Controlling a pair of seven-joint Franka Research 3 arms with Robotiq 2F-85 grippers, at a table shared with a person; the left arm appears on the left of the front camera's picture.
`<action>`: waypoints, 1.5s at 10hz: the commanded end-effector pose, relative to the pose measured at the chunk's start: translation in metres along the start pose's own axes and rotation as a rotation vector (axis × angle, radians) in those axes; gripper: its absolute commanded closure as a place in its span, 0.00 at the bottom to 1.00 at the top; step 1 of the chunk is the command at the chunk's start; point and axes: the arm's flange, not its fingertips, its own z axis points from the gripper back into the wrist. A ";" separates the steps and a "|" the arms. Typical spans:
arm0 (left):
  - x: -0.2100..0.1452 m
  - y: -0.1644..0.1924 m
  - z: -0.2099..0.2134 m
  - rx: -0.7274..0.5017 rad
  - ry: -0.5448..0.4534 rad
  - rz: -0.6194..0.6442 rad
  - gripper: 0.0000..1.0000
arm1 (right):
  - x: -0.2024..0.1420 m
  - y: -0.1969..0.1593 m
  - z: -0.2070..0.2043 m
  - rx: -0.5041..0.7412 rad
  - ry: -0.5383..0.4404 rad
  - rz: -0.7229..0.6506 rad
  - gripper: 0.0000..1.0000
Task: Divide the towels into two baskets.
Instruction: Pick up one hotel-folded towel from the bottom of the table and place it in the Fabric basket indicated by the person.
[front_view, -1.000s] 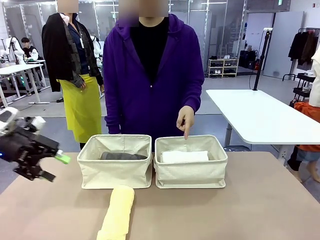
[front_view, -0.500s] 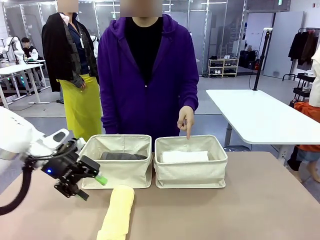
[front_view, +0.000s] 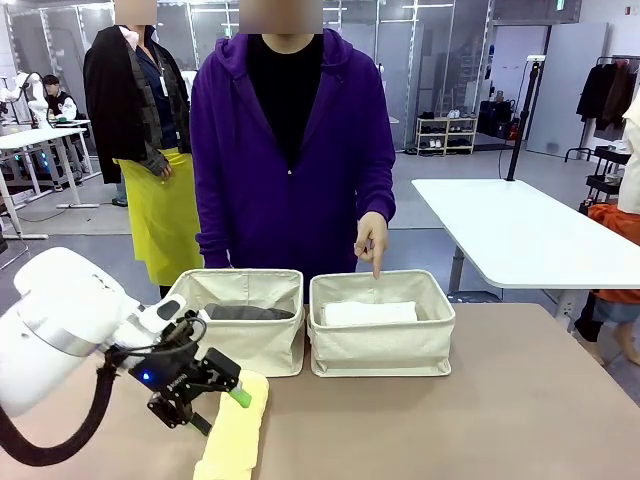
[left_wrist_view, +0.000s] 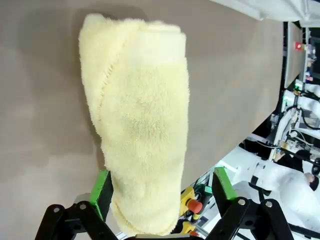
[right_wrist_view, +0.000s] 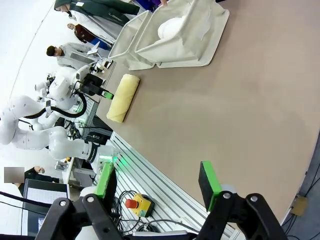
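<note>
Jaws, left gripper (front_view: 212, 403): spread wide, one green pad on each side of the pale yellow towel (front_view: 235, 425); in the left wrist view the fingers (left_wrist_view: 103, 186) straddle the roll's near end (left_wrist_view: 142, 135), with nothing pinched yet.

Jaws, right gripper (right_wrist_view: 157, 187): standing apart, empty, hanging over bare table well to the near side of the baskets.

Pale yellow towel: a rolled terry cloth lying on the tan table (front_view: 480, 420), near of the left basket, its long axis running near to far, its far end just beside that basket's front wall. In the right wrist view the same roll (right_wrist_view: 124, 97) lies apart from both baskets, with the left gripper (right_wrist_view: 97, 91) at its side.

Left basket (front_view: 235, 345): cream canvas, rectangular, soft-sided; holds the dark grey towel (front_view: 245, 313) lying across its floor.

Right basket (front_view: 382, 348): same make, standing just beside the left one, walls touching or nearly so; holds the white towel (front_view: 369, 313) lying across it.

Person: in a purple hooded top, standing at the far side of the table; one hand (front_view: 371, 238) points an index finger down at the far rim of the right basket.
</note>
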 end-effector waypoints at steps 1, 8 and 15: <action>-0.029 0.007 -0.011 0.024 -0.023 0.027 0.00 | -0.001 0.004 0.001 0.009 -0.014 0.017 0.17; -0.032 0.012 -0.027 0.059 -0.039 0.025 0.43 | -0.001 0.004 0.001 0.009 -0.014 0.017 0.17; -0.040 -0.040 0.029 0.086 0.029 -0.346 0.93 | -0.001 0.004 0.001 0.009 -0.014 0.017 0.17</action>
